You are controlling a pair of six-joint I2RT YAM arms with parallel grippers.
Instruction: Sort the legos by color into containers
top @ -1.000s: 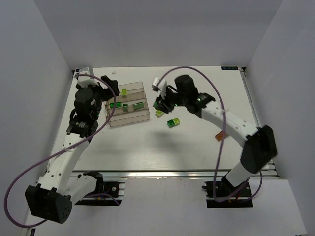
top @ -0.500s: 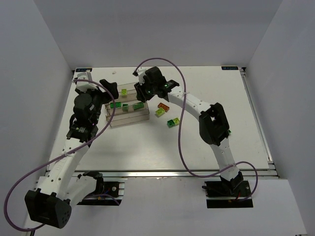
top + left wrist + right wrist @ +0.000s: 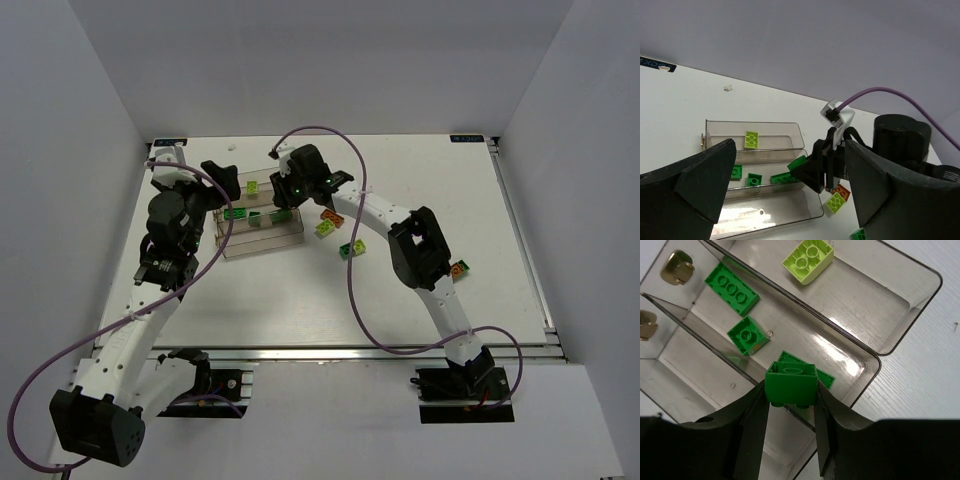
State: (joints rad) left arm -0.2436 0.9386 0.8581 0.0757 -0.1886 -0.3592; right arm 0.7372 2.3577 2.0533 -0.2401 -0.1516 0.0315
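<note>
My right gripper [image 3: 791, 405] is shut on a dark green brick [image 3: 791, 382] and holds it above the middle bin of the clear containers [image 3: 875, 362]. In the top view it [image 3: 283, 196] hangs over the containers' [image 3: 262, 240] right end. The middle bin holds dark green bricks [image 3: 732, 292], one of them [image 3: 748, 334] small. The back bin holds a lime brick [image 3: 808, 255]. My left gripper [image 3: 790, 185] is open and empty, above the containers' [image 3: 765, 212] left side [image 3: 222, 176]. In its view the held green brick [image 3: 799, 162] shows too.
Loose on the table right of the containers lie an orange brick [image 3: 331, 215], a lime brick [image 3: 325, 229] and a green and lime brick [image 3: 351, 248]. Another orange brick [image 3: 460, 267] lies further right, beside the right arm's elbow.
My right arm has swung left from the loose bricks to over the containers, carrying the dark green brick. The left gripper has barely moved.
</note>
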